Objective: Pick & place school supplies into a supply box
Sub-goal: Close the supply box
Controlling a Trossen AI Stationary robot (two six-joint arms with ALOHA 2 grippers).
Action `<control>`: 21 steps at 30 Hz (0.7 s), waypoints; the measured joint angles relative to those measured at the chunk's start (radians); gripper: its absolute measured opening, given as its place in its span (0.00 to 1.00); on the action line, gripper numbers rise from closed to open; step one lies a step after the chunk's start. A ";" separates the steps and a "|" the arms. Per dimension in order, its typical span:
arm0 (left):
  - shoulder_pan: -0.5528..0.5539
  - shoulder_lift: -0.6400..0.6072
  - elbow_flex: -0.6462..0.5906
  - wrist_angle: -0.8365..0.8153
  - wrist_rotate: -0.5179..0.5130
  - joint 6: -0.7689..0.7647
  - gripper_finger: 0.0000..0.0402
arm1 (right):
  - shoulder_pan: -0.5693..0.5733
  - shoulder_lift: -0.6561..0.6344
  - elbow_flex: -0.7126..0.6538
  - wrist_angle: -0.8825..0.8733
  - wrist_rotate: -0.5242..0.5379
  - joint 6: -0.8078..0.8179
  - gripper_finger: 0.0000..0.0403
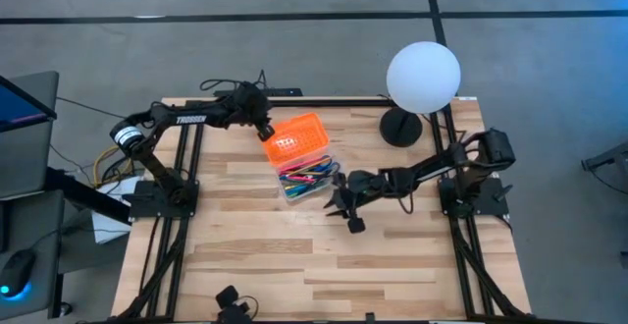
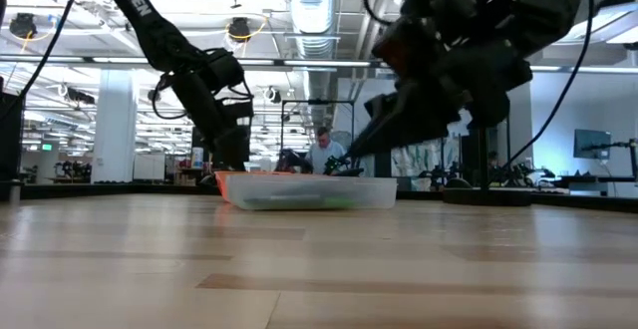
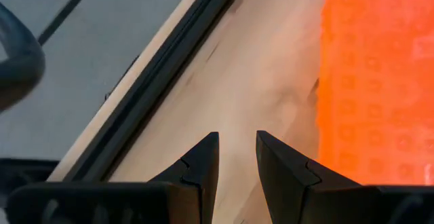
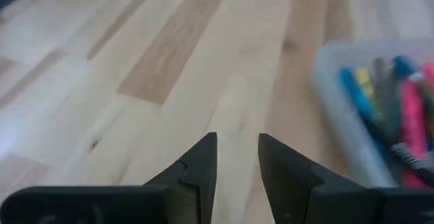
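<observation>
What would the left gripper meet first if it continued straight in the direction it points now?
Probably the bare wooden table: the left gripper points down at it with nothing between the jaws. The orange lid lies just beside that line, though depth is unclear.

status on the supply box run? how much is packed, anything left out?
Done: the pens and markers lie in the clear box; no loose ones show on the table. In hand: nothing. The right gripper hovers beside the box, jaws slightly apart and empty; the left gripper sits at the orange lid, jaws also slightly apart and empty. Left: the lid stands open, so closing it likely remains.
</observation>
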 joint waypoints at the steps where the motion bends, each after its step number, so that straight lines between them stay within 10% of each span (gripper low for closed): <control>1: 0.003 0.000 0.000 -0.007 0.000 0.000 0.23 | 0.005 0.015 0.008 -0.013 -0.001 -0.001 0.25; 21: 0.010 0.010 -0.020 -0.073 0.055 0.008 0.23 | -0.007 0.101 0.066 -0.142 0.201 0.190 0.25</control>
